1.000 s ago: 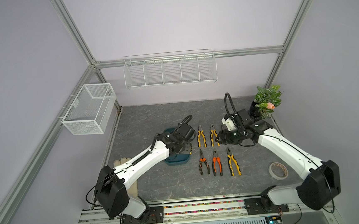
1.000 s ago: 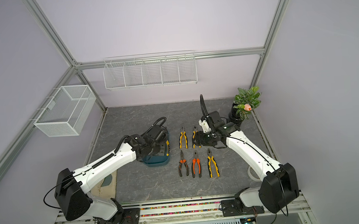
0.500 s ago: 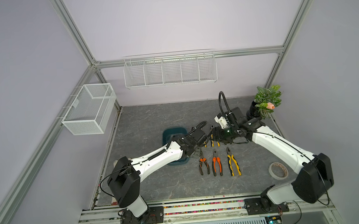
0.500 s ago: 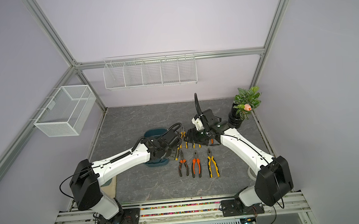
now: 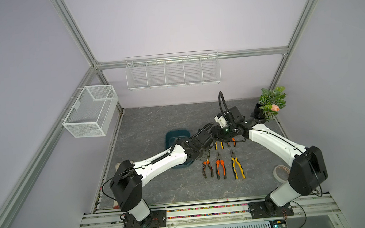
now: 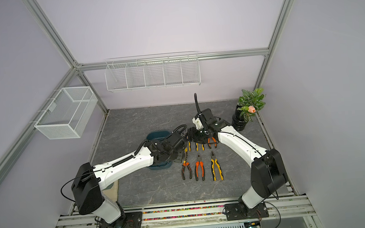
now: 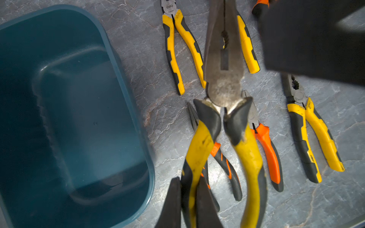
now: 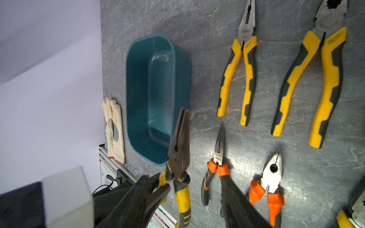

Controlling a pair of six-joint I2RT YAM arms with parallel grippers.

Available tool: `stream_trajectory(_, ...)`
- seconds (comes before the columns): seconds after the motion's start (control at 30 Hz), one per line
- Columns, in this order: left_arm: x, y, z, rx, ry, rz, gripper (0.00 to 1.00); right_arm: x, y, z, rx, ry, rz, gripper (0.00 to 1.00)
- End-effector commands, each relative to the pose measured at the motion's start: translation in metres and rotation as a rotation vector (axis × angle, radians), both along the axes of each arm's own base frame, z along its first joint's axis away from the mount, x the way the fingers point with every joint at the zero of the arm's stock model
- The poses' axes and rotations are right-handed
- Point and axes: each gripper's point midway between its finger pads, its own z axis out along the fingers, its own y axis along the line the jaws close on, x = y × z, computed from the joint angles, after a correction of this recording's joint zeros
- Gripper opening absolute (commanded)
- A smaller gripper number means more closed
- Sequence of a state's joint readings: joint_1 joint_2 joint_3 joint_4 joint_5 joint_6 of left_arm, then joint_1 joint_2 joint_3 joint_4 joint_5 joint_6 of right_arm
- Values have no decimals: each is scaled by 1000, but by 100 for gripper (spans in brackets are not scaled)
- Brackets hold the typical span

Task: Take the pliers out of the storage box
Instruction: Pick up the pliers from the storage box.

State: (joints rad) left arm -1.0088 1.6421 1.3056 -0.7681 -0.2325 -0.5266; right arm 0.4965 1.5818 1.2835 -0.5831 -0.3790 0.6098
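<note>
Both top views: dark teal plastic storage box point(image 5: 174, 138), rounded corners, on grey marbled tabletop point(image 5: 155, 120); right of it three pliers point(image 5: 220, 168) in a front row, two orange-handled, one yellow; back-row pliers point(image 5: 222, 144) partly hidden beneath the right gripper point(image 5: 217, 135). Left wrist view: left gripper point(image 7: 188, 183) clamped on one yellow-and-black handle of dark-jawed long-nosed pliers point(image 7: 224, 65), held above the tabletop just beside the box rim. Right wrist view: right gripper's fingers point(image 8: 237, 203) spread, gripping nothing.
</note>
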Motion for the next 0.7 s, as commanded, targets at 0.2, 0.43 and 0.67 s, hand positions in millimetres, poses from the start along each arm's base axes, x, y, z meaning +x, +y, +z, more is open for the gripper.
stream_trajectory(0.2,4,-24,24,-21,-119,16,0,17,1,-5,-70,25,-69,58)
stream_trajectory(0.43,4,-25,28,4,-154,13,0,22,2,-11,-98,57,-101,48)
stream_trajectory(0.67,6,-24,38,110,-266,10,0,17,5,-17,-118,84,-99,41)
